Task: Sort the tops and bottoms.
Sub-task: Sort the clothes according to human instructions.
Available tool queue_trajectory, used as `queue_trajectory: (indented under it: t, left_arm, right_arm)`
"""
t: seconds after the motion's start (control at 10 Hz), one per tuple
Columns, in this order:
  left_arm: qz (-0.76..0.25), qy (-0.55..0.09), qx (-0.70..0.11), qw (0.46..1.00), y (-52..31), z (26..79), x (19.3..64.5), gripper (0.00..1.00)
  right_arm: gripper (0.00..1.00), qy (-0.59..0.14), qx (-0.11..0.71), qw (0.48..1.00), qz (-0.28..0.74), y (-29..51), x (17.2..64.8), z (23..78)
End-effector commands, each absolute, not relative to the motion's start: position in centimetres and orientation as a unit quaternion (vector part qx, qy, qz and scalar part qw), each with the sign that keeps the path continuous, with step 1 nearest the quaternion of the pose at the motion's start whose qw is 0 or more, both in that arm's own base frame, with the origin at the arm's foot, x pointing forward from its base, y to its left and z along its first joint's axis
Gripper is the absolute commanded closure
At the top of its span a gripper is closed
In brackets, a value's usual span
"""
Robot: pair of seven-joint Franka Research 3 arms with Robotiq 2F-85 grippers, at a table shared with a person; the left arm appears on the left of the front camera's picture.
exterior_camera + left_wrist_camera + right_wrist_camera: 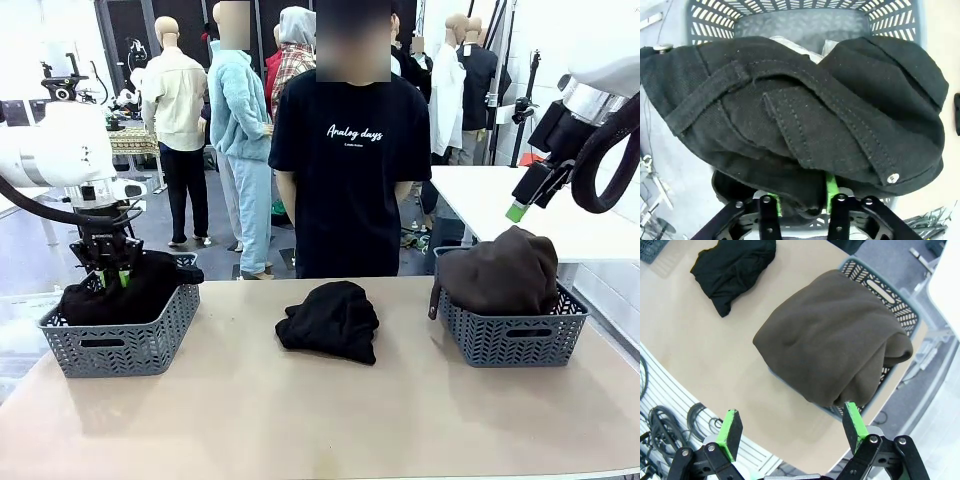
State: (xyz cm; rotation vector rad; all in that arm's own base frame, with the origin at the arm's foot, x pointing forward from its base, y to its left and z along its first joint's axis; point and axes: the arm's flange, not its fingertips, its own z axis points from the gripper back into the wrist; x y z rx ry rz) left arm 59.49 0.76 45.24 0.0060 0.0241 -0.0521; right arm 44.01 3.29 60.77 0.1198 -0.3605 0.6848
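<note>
Front view: three bundles across the table, baskets at both ends, person standing at the far side.
Left gripper point(112, 277): down in the left basket point(120, 340), on top of the black pants point(115, 295). Green pads point(830, 184) sit at a fold of the cloth; jaws partly apart. Can't tell whether they grip that fold or have let go.
Right gripper point(790, 427): raised above the right end of the table, fingers spread wide, nothing between them.
Left basket contents: black pants, heavy stitched seams and rivets, heaped over the rim. Something pale point(790, 44) peeks out underneath at the far side, too little visible to identify.
Right basket point(512, 335) contents: dark brown top point(505, 270), thick, soft, piled well above the rim and hanging over one side.
Middle of table: black bundle point(332, 318) lying loose, well apart from both baskets, not sorted yet by the look of it.
Handling: all soft and floppy, nothing fragile. Pants look stiffer and heavier; seams or waistband give the best bite. Loose black bundle probably unfolds when lifted, so pinch a thick fold near its centre.
</note>
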Motion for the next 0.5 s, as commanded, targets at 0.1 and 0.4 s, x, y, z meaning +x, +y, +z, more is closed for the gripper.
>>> queue_trajectory:
  t: [0.1,0.4]
  left_arm:
    - [-0.024,-0.003,0.008,1.0,0.8,46.6,59.1,0.0]
    - [-0.011,-0.017,0.012,1.0,1.6,49.3,58.1,0.0]
  right_arm:
    - [0.0,-0.171,0.052,0.926,0.332,3.3,43.9,60.7]
    - [0.0,-0.171,0.052,0.926,0.332,3.3,43.9,60.7]
